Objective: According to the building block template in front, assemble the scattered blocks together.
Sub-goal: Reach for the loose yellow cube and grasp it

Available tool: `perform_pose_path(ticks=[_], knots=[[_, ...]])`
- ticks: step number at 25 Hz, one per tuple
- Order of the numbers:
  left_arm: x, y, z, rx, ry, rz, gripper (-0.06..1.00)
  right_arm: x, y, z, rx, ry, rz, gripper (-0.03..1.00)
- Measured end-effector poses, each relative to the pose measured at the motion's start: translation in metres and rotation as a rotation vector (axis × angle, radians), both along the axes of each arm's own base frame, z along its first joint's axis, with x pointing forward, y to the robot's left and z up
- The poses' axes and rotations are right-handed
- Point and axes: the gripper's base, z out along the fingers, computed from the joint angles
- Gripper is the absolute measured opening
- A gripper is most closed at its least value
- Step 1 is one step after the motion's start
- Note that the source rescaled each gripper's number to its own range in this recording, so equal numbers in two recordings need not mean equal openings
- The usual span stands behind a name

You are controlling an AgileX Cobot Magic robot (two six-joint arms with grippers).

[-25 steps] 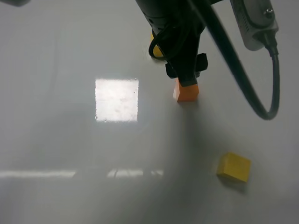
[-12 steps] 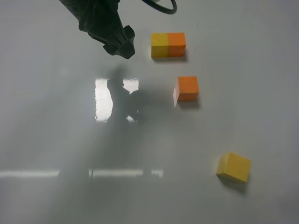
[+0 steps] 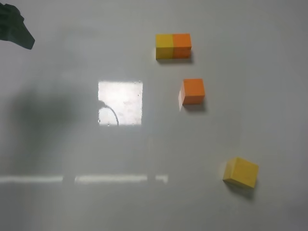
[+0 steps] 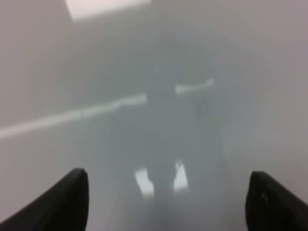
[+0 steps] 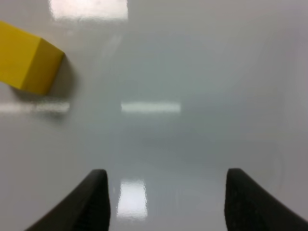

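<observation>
The pale, glossy table [image 3: 57, 202] fills the high view, with a bright square reflection [image 3: 120, 102] near its middle and a thin streak of glare lower down; a broad soft shadow lies over its left part; the left arm shows there only as a dark, ragged-edged piece [image 3: 14, 31] cut off by the top left corner, too little of it to tell which part it is; the building block template [image 3: 173, 46] lies in the upper part of that view, right of centre, its yellow half on the left and its orange half on the right; the orange cube [image 3: 193, 91] sits just below the template's orange half, near it but apart, one pale side face catching the light; the yellow cube [image 3: 240, 172] lies well apart from both, lower and further right, turned at an angle to them; in the right wrist view the same yellow cube [image 5: 26, 60] is cut off by the frame edge, off to one side of the right gripper [image 5: 171, 197] and clear of it; only that gripper's two dark fingertips show, standing apart with bare table between them, holding nothing; the left wrist view is blurred, and the left gripper [image 4: 171, 195] appears as two dark fingertips [image 4: 72, 195] at the corners, wide apart and empty, over hazy glare and shadow
</observation>
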Motion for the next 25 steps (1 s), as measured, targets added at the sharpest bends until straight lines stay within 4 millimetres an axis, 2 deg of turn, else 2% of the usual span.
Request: perform_pose_path(ticks=[3, 7, 16, 20, 25], knots=[[-0.027, 0.024, -0.003, -0.035, -0.029, 0.068, 0.79, 0.000, 0.000, 0.000, 0.000, 0.000, 0.000, 0.35], [-0.066, 0.039, -0.027, -0.054, -0.008, 0.129, 0.78, 0.000, 0.000, 0.000, 0.000, 0.000, 0.000, 0.35], [-0.163, 0.051, -0.089, -0.137, -0.055, 0.213, 0.50, 0.000, 0.000, 0.000, 0.000, 0.000, 0.000, 0.35], [-0.198, 0.054, -0.125, -0.143, -0.026, 0.237, 0.48, 0.000, 0.000, 0.000, 0.000, 0.000, 0.000, 0.35], [-0.236, 0.056, -0.159, -0.195, -0.085, 0.256, 0.46, 0.000, 0.000, 0.000, 0.000, 0.000, 0.000, 0.35]])
